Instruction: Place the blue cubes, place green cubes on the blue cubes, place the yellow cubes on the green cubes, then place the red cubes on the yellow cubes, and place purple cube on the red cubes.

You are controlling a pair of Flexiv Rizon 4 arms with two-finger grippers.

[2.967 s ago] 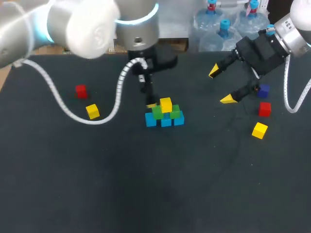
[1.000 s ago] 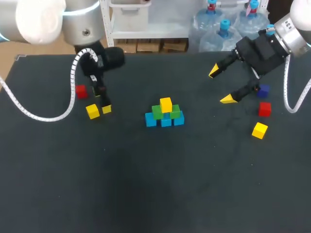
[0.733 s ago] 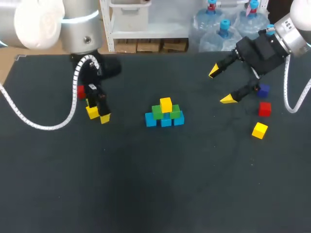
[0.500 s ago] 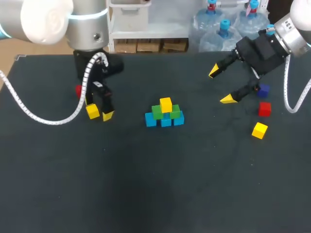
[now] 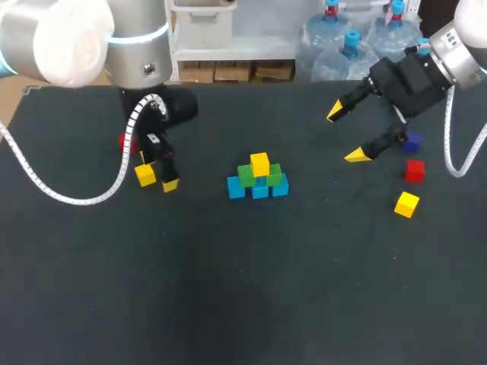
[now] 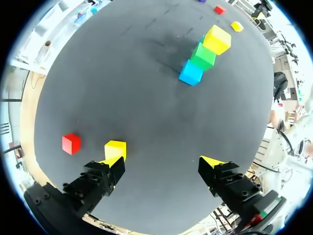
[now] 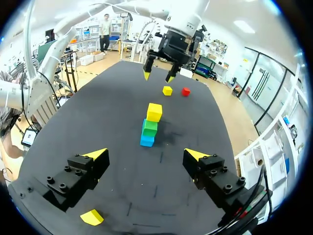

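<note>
**Cubes half stacked, neither arm holding anything**

Left end effector (image 6: 161,161) hangs over the table's (image 5: 243,289) left part with its fingers spread wide and nothing between them. The loose yellow cube (image 6: 115,149) lies just by one fingertip, off to the side of the gap; I cannot tell whether the two touch. The left red cube (image 6: 71,143) sits just beyond it on the outer side, apart from it. In the head view the arm partly covers this red cube, while the left wrist view shows it whole.

Right end effector (image 5: 345,134) is raised over the table's far right, fingers wide apart and empty. Near it lie the purple cube (image 5: 412,141), the right red cube (image 5: 414,171) and the right yellow cube (image 5: 407,204), none touching another. Of these three the right wrist view shows only the yellow one, under the end effector.

The stack stands mid-table between the arms, well apart from both: three blue cubes (image 5: 259,188) in a row, two green cubes (image 5: 257,176) on them, and one top yellow cube (image 5: 259,163). The wrist views see it end-on as a single column.

Bare table runs wide along the near side, and open ground separates the stack from the loose cubes on either side.
</note>
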